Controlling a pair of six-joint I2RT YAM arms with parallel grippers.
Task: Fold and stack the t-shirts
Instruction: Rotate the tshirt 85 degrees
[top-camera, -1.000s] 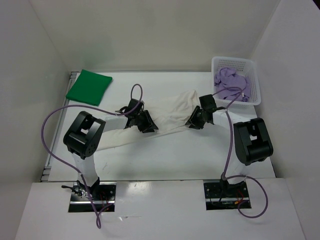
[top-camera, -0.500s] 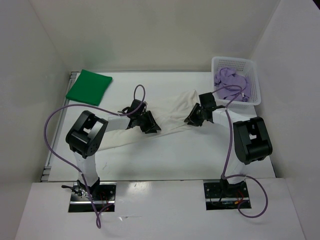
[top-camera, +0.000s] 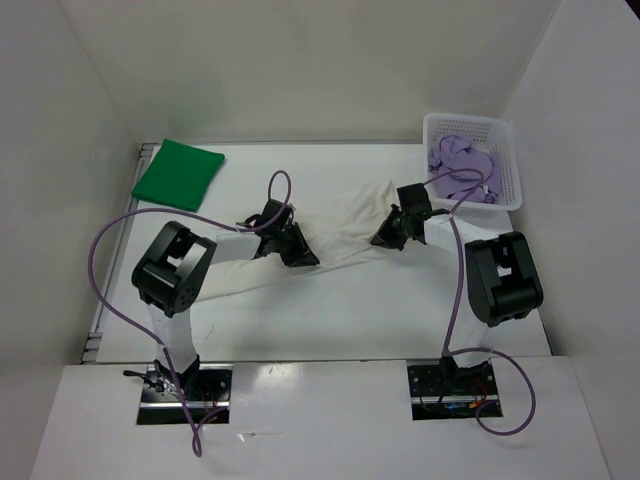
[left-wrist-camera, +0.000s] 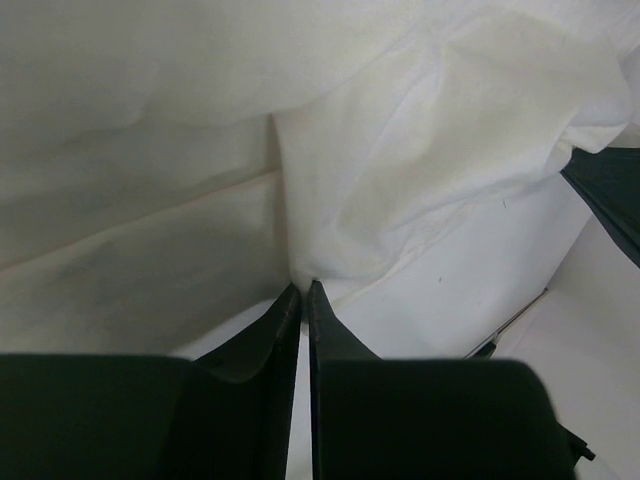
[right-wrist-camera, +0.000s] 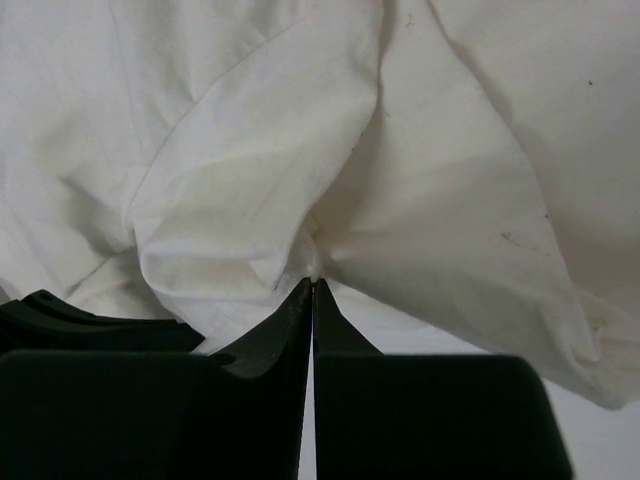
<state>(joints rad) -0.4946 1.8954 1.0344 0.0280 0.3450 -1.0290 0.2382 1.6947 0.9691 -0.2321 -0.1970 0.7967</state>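
While the white shirt (top-camera: 340, 222) lies stretched slantwise across the middle of the table (top-camera: 350, 315), from near left to far right, both hands are down on it.

Left hand (top-camera: 300, 254): set on the near edge of the cloth, left of centre. In the left wrist view its fingers (left-wrist-camera: 270, 332) are pressed together, with a fold of white fabric gathered at their tips and creases running outward from that spot.

Right hand (top-camera: 384, 238): set on the cloth toward its far right end. In the right wrist view its fingers (right-wrist-camera: 285, 322) likewise meet, pinching a puckered ridge of the same fabric.

Green shirt (top-camera: 178, 173): folded into a flat rectangle at the far left corner of the table, well apart from both hands.

Purple shirt (top-camera: 458, 160): crumpled inside the white basket (top-camera: 470, 121) at the far right corner.

Cloth between the two hands is wrinkled, not flat.
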